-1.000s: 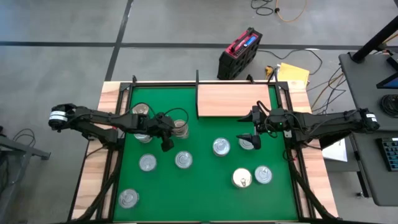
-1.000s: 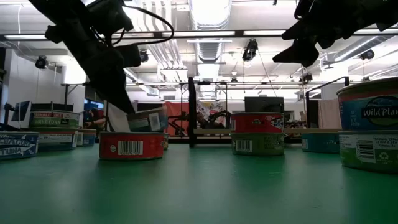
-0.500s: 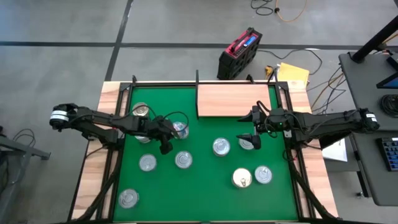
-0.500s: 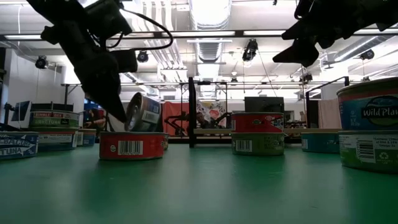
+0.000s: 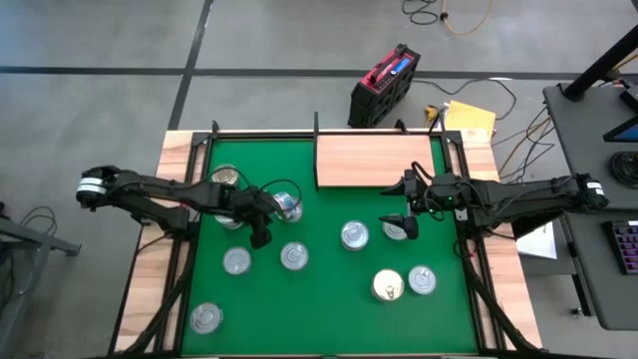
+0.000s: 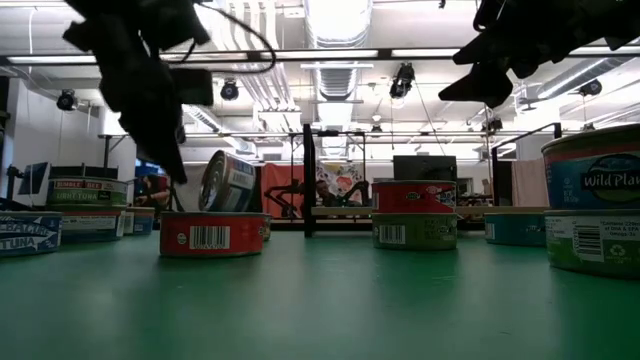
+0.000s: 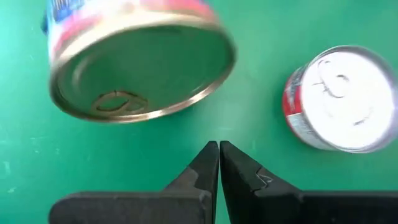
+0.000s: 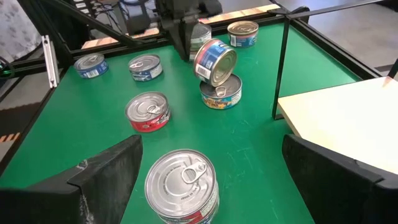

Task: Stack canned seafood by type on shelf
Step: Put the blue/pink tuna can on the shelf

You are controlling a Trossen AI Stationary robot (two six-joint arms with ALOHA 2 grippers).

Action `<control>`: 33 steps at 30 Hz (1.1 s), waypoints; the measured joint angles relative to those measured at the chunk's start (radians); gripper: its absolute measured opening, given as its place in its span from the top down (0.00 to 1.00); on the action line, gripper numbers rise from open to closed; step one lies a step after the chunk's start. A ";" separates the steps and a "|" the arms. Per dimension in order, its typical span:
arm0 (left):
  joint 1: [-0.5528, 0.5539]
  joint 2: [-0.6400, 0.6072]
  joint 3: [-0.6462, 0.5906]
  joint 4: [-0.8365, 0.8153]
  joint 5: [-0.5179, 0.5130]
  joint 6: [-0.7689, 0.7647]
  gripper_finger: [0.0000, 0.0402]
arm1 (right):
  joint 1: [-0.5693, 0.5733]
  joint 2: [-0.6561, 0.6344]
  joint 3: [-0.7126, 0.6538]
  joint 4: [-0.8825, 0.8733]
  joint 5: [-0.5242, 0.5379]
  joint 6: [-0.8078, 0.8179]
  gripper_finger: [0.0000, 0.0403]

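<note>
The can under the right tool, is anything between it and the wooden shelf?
Nothing visible does. The can sits below the open right tool, and only bare green mat lies between it and the shelf.

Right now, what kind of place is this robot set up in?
Probably a robotics lab or workshop, not a shop or kitchen. The low view shows exposed ceiling ducts and strip lights; the high view shows bare concrete floor, loose cables and a toolbox behind the table.
</note>
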 joint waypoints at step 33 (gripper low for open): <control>0.216 0.340 0.640 -0.533 0.159 1.150 1.00 | 0.000 0.000 0.000 0.003 0.000 -0.010 0.06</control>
